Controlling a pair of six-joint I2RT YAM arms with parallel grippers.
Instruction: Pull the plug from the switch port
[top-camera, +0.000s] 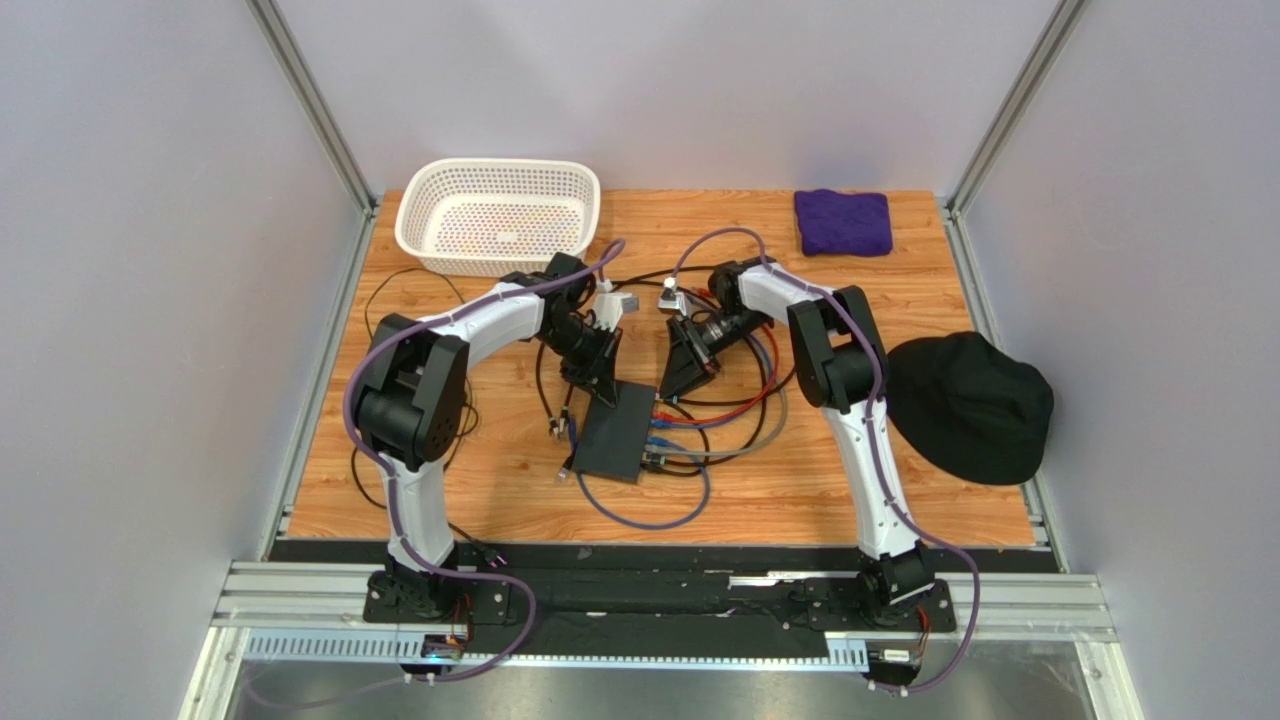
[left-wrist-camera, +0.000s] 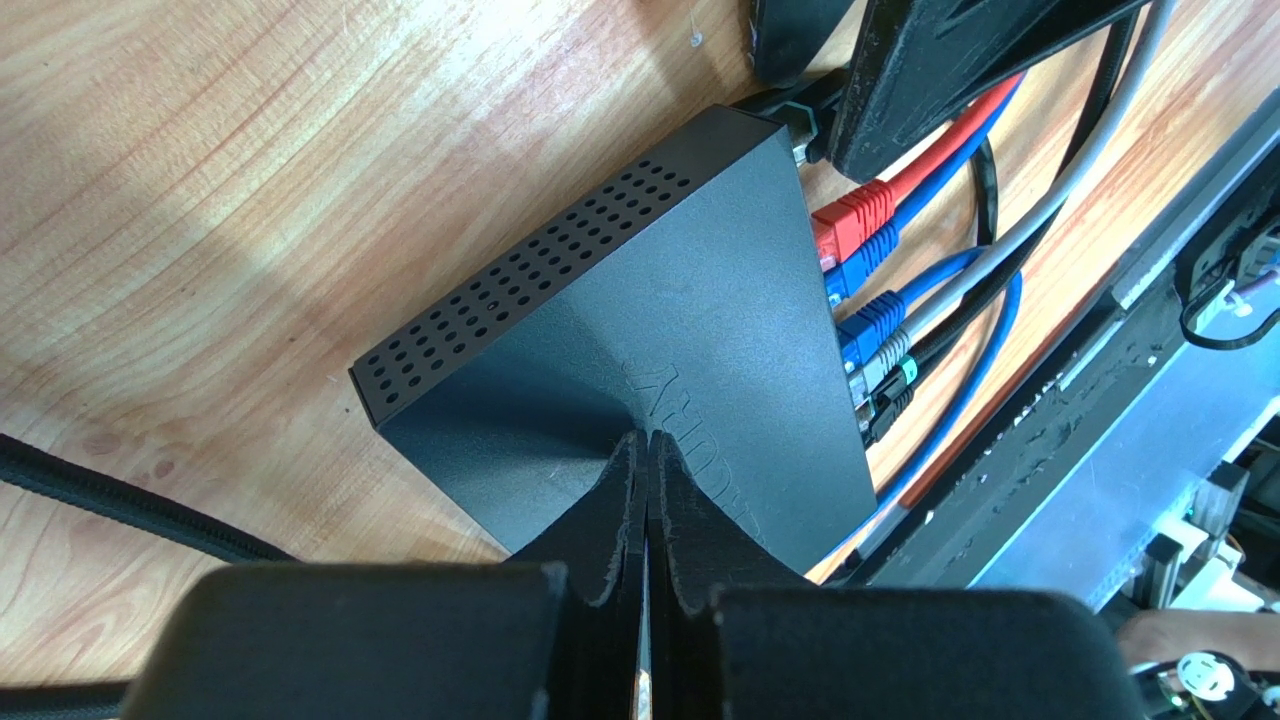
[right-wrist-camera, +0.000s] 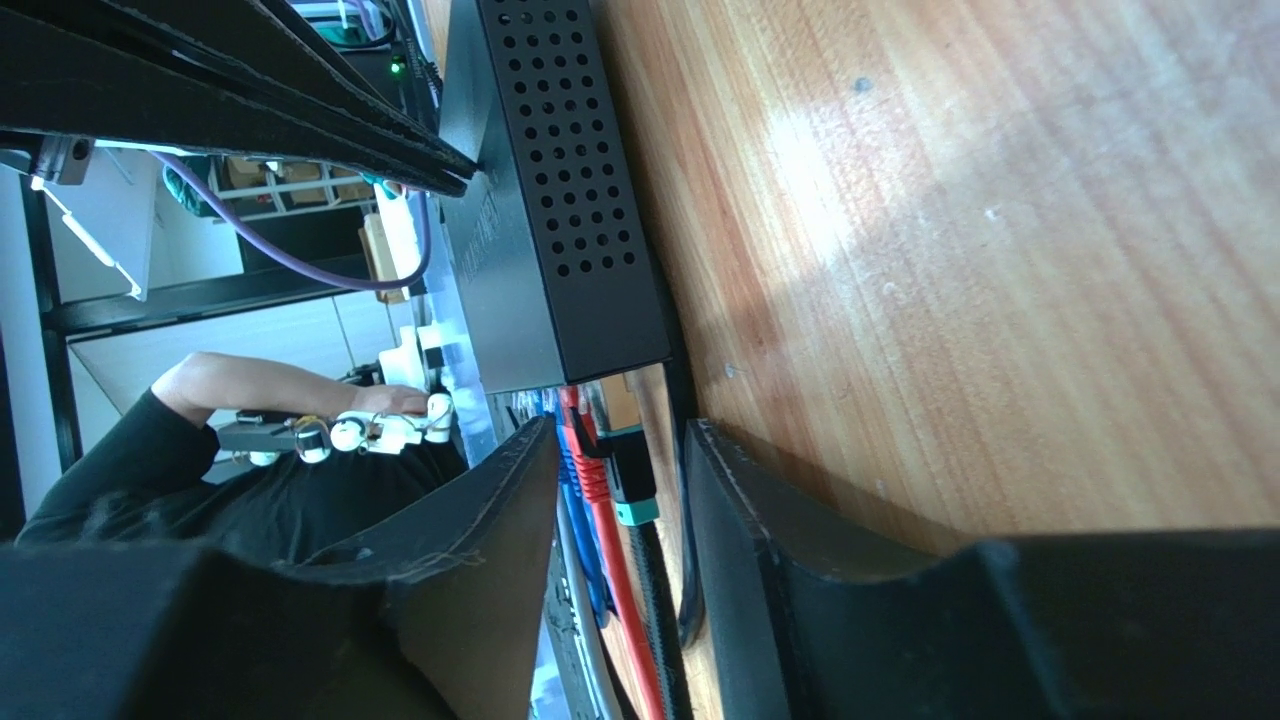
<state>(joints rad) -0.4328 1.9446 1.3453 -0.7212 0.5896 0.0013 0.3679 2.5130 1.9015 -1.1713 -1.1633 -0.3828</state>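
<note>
My left gripper (top-camera: 612, 387) (left-wrist-camera: 649, 438) is pressed together, its two black fingers shut edge to edge, and the joined tips bear down on the top face of the flat matte-black rectangular switch (top-camera: 616, 432) (left-wrist-camera: 646, 345) (right-wrist-camera: 549, 225). The switch lies flat near the middle of the light wooden table (top-camera: 451, 480), between my two arms, one short side pierced with rows of small vent holes. Along its socket edge a red plug (left-wrist-camera: 849, 222) (right-wrist-camera: 589, 465), blue plugs (left-wrist-camera: 869, 318) and a black plug with a teal band (right-wrist-camera: 631, 488) all sit in their ports, and their cables run off across the wood in loops. My right gripper (top-camera: 679, 384) (right-wrist-camera: 624, 435) is at that socket edge with its fingers spread apart; the red and teal-banded plugs show in the gap between them, and I cannot tell whether either pad touches them. At the far edge stand a white perforated plastic basket (top-camera: 496, 210) and a folded purple cloth (top-camera: 842, 221); a black fabric hat (top-camera: 969, 405) lies at my right.
</note>
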